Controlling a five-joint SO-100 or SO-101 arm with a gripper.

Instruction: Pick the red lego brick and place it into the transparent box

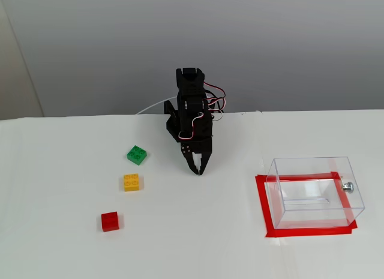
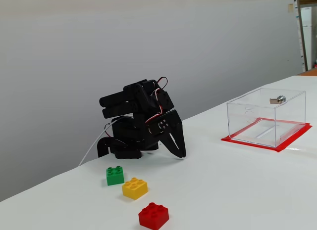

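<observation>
The red lego brick [image 1: 110,221] [image 2: 153,215] lies alone on the white table, nearest the front left in both fixed views. The transparent box [image 1: 314,189] [image 2: 266,117] stands on a red tape frame at the right, with a small silver knob on one wall and nothing inside. My black gripper [image 1: 198,169] [image 2: 181,155] is folded down near the arm's base, its tips close to the table, fingers together and holding nothing. It sits well away from both the red brick and the box.
A yellow brick [image 1: 131,182] [image 2: 134,188] and a green brick [image 1: 137,154] [image 2: 115,175] lie between the red brick and the arm's base. The red tape [image 1: 264,207] outlines the box's footprint. A grey wall stands behind the table.
</observation>
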